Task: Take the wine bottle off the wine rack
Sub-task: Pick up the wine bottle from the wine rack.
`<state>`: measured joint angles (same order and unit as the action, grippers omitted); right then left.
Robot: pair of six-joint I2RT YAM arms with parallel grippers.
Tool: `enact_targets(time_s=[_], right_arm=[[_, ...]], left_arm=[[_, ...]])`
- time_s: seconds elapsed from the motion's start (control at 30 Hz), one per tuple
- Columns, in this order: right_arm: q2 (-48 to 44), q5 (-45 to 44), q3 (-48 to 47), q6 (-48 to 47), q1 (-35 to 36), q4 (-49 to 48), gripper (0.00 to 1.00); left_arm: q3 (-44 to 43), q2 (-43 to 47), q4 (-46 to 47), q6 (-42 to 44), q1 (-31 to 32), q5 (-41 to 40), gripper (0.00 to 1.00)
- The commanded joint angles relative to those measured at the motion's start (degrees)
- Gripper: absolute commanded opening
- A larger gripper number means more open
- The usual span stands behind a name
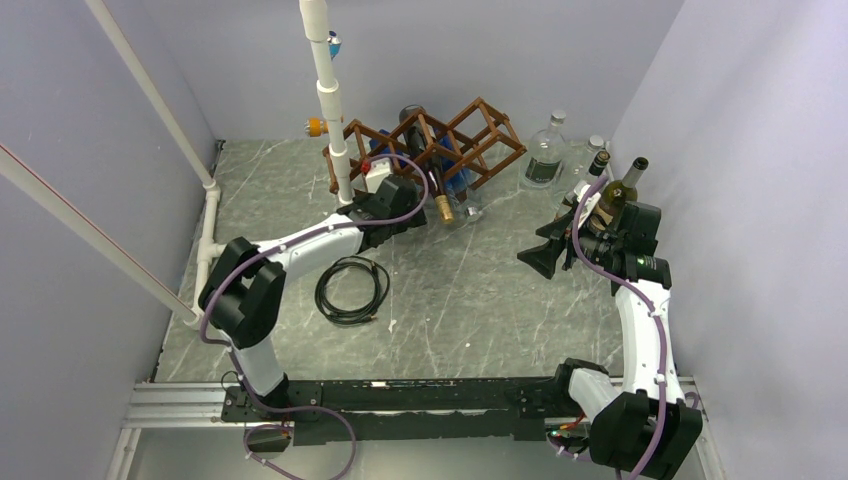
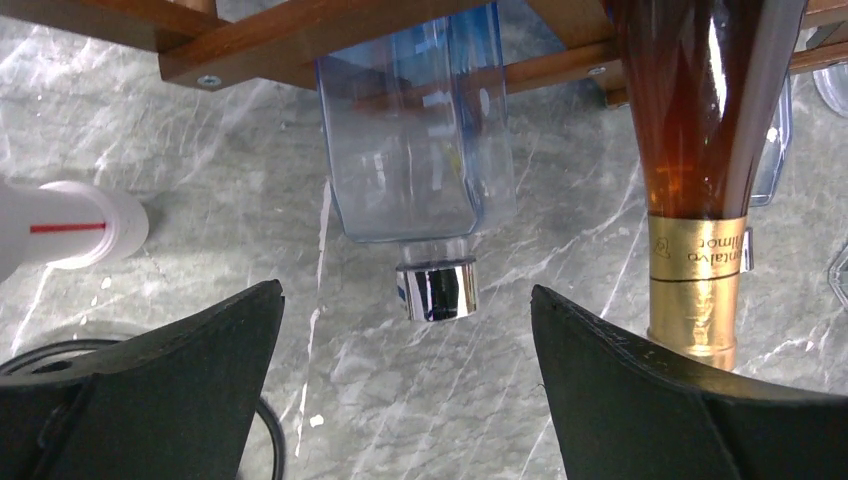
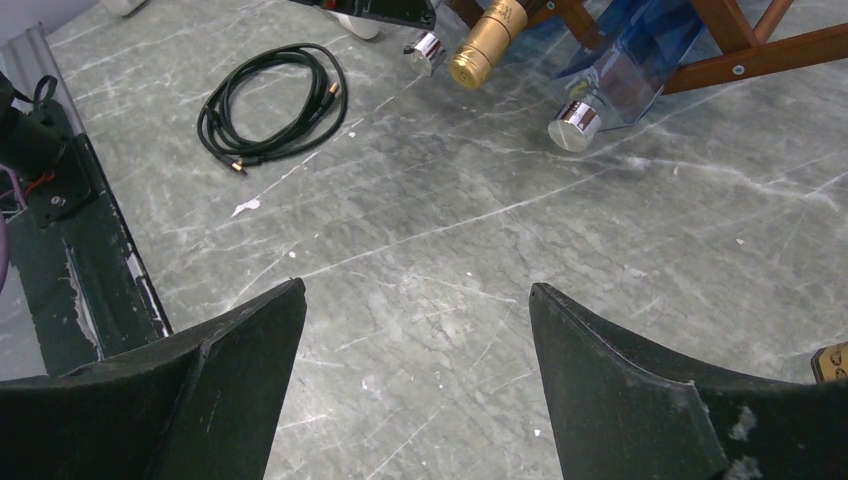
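Left fingers (image 2: 180, 390) are standing wide open and gripping nothing, pointing at the low front of the wine rack (image 1: 482, 128). Between them, in the left wrist view, a blue glass bottle (image 2: 420, 140) with a silver cap is sticking out of one cell, its neck pointing toward the fingers. The wine bottle (image 2: 700, 120), amber with a gold foil neck, is lying in the next cell of the rack. Its neck is passing just behind one finger, and I cannot tell if they are touching. Right fingers (image 3: 620, 400) are also open and empty, hovering over the tabletop (image 3: 450, 250), well apart from the rack. A black cable (image 1: 352, 290) is lying coiled near the left arm.
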<state>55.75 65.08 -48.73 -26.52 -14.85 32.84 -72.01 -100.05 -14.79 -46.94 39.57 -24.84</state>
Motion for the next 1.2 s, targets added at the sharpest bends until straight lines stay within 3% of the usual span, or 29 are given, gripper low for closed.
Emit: enact_targets(time_s=[0.0, 0.53, 1.17], right_arm=[[-1.06, 2.22, 0.30, -0.24, -0.14, -1.95, 0.85], [-1.00, 2.28, 0.30, -0.36, -0.09, -1.90, 0.85], [-0.55, 1.98, 0.30, -0.34, 0.17, -1.99, 0.85]], left_arm=[[-1.25, -0.93, 5.83, 2.35, -1.11, 3.26, 1.00], [-0.56, -4.81, 11.50, 0.31, -2.16, -2.65, 0.99], [1.30, -9.06, 19.37, -3.47, -4.61, -0.76, 0.96]])
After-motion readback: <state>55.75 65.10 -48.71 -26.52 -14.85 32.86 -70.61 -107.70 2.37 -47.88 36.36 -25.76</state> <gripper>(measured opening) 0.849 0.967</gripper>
